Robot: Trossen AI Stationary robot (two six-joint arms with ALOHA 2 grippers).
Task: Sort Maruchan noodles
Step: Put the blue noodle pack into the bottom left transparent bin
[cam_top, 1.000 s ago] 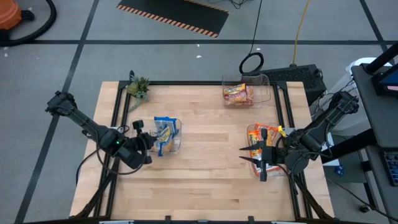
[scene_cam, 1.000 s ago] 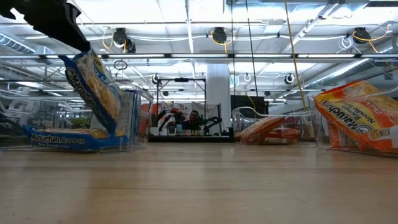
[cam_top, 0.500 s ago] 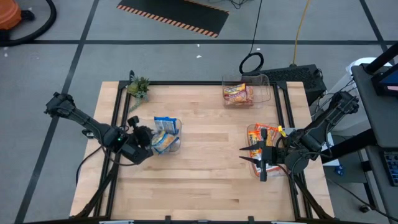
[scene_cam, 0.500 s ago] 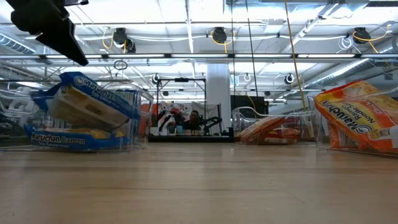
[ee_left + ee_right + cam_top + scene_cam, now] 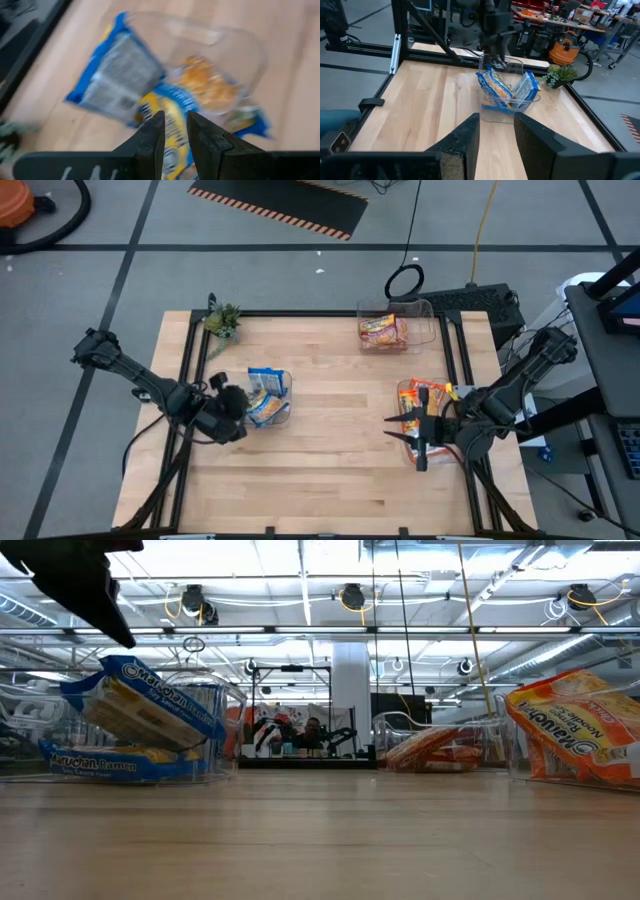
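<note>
My two arms are dark against the pale wood table (image 5: 330,470). The clear bin (image 5: 283,412) on my left holds blue-and-yellow noodle packets (image 5: 265,395); the far bin (image 5: 425,315) and the right bin (image 5: 405,455) hold orange-red packets (image 5: 382,331). A green plant (image 5: 224,318) sits at the far left corner.

Motion blur smears the left wrist view: print on the yellow-and-blue crinkly noodle packets (image 5: 165,107) is unreadable, and the clear plastic bin (image 5: 220,55) around them is only a soft outline. In the low view, the orange-red crinkly noodle packet (image 5: 580,735) runs off the picture's right edge, and the dark left arm (image 5: 75,580) is cut by the top-left corner.
</note>
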